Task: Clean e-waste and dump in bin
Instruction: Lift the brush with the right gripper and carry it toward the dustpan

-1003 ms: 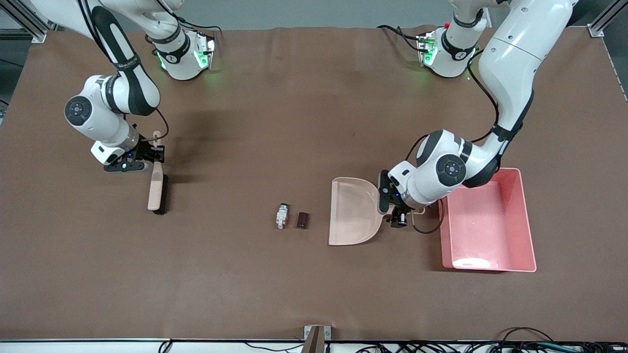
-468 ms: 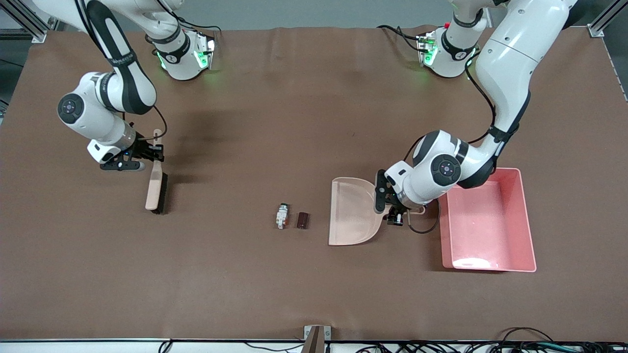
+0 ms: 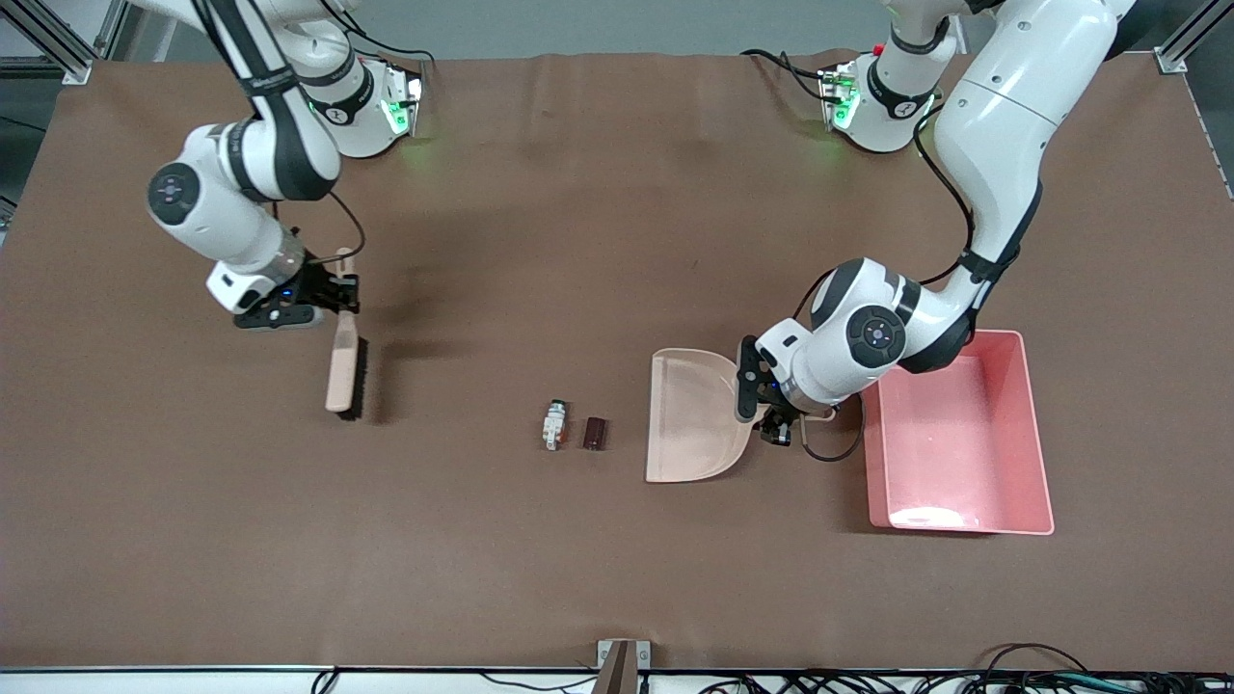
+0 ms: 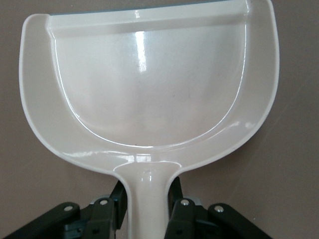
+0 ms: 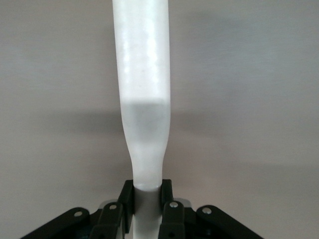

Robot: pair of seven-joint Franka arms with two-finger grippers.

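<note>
White with green marks and a metallic end, one e-waste piece (image 3: 553,425) lying mid-table, just beside a dark maroon-brown cylinder (image 3: 595,433). Toward the left arm's end, close to the cylinder but apart from it: beige dustpan (image 3: 689,416), flat on the brown table (image 3: 617,241), open mouth facing the pieces. Handle clamped between the left gripper's (image 4: 148,211) fingers. Next along, near the dustpan's handle end: pink bin (image 3: 954,434). Well apart toward the right arm's end: brush (image 3: 342,371), bristle edge facing the pieces, held by its handle in the right gripper (image 5: 147,204), fingers closed tight on it.
</note>
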